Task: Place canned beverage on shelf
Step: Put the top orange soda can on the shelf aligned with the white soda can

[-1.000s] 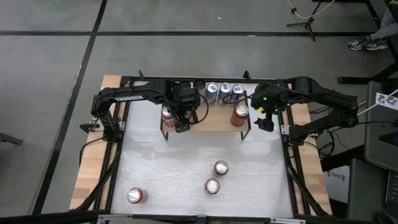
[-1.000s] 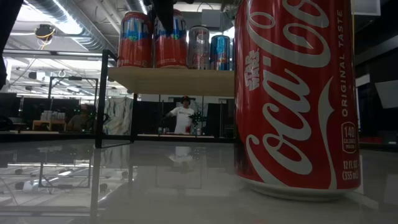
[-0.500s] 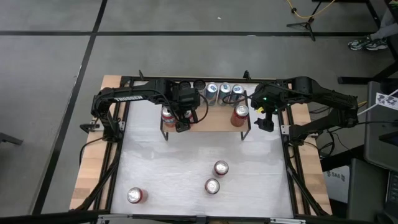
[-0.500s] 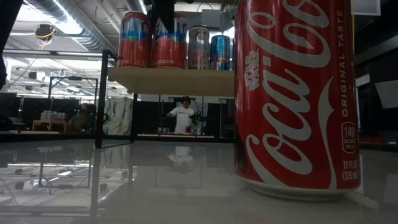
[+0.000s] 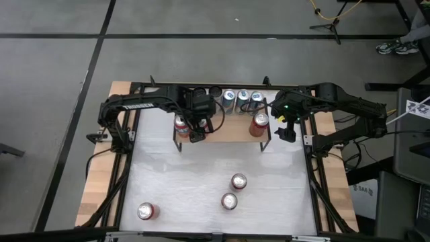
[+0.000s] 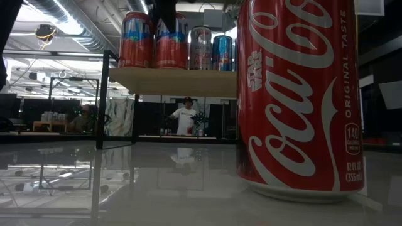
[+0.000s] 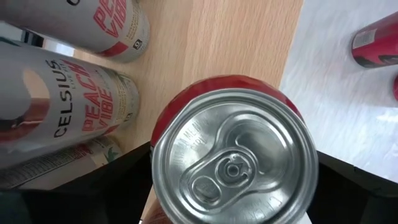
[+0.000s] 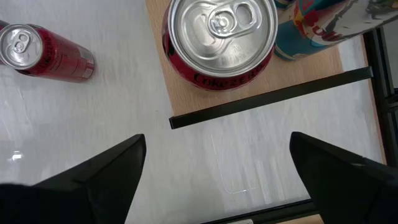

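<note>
A red can (image 7: 233,152) stands upright on the shelf (image 5: 232,132), toward its 9 o'clock end. My left gripper (image 5: 195,130) hangs directly above it, fingers (image 7: 357,186) spread wide either side, not clearly gripping. My right gripper (image 5: 287,131) waits at the shelf's 3 o'clock end, fingers fully open, empty. Three cans remain on the table (image 5: 201,181), around 6 o'clock.
</note>
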